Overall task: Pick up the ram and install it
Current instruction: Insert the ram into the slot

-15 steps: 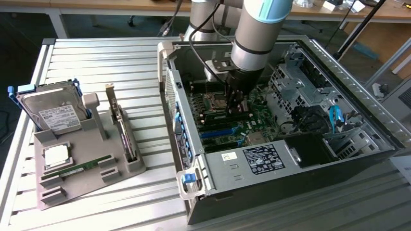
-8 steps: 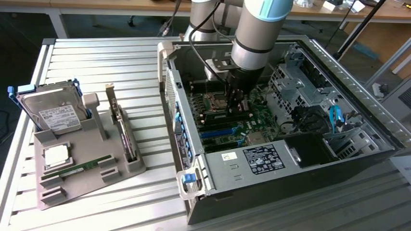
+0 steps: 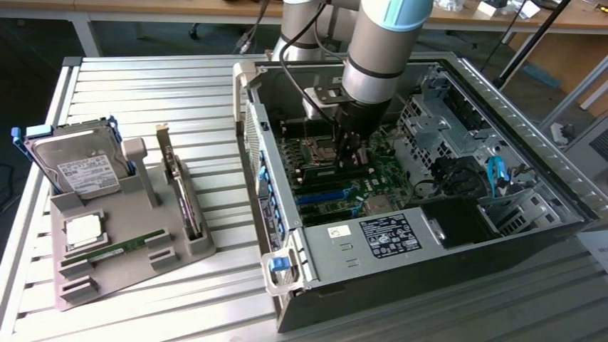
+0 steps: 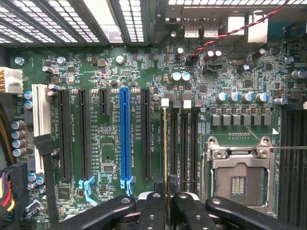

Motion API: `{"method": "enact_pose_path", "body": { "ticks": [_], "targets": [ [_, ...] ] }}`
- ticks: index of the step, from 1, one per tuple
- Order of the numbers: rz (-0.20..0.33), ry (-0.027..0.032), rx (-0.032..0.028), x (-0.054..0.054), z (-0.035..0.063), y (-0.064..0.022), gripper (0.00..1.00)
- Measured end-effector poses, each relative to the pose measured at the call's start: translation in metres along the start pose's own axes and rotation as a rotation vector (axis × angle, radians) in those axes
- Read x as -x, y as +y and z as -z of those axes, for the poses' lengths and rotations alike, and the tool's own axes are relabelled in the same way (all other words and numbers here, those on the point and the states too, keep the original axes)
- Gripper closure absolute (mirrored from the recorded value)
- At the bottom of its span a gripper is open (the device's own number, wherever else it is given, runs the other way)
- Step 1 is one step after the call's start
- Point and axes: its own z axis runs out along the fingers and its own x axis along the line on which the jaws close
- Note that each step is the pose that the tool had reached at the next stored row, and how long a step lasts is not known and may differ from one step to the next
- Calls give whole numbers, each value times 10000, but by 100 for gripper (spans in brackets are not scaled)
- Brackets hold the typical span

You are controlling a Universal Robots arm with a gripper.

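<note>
Inside the open case (image 3: pixel 318 281), the arm (image 3: pixel 380 43) comes straight down and the gripper (image 3: pixel 354 153) hangs low over the board (image 3: pixel 380 189). From the wrist camera you can see the claw (image 4: pixel 168 208) pinching the ram (image 4: pixel 165 148). It's edge-on between the two black fingers (image 4: pixel 153 213), just a thin line. The ram runs along the memory slot farthest from the socket (image 4: pixel 238 179), between that row of slots and the long black one beside the blue slot (image 4: pixel 125 139). I honestly can't tell if it's seated or just sitting above it.

Over at 9 o'clock from the case there's a grey tray (image 3: pixel 114 285) on the table. It has a second stick (image 3: pixel 119 250) standing on its long edge, a chip (image 3: pixel 84 229), a drive (image 3: pixel 81 167) standing at 11 o'clock and a card (image 3: pixel 181 196) on edge.
</note>
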Motion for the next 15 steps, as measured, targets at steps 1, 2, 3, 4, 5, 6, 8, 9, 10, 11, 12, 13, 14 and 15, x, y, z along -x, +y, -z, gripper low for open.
{"method": "enact_pose_path", "body": {
  "ticks": [1, 2, 3, 4, 5, 6, 8, 9, 10, 11, 12, 13, 14, 15],
  "targets": [
    [1, 2, 1, 0, 0, 0, 87],
    [2, 3, 1, 0, -3, 0, 87],
    [0, 2, 3, 1, -8, 0, 87],
    [-2, 2, 4, 0, -15, 0, 87],
    [-4, 3, 5, 0, -18, 1, 87],
    [-4, 4, 6, 0, -19, 1, 87],
    [-4, 3, 7, 0, -21, -4, 87],
    [-4, 0, 6, 0, -22, -14, 87],
    [-5, -5, 8, 1, -23, -29, 87],
    [-5, -18, 8, 1, -23, -51, 87],
    [-5, -18, 9, 1, -23, -52, 87],
    [-6, -18, 9, 1, -23, -52, 87],
    [-7, -19, 8, 1, -23, -52, 87],
    [-15, -18, 6, 1, -23, -44, 87]
  ]
}}
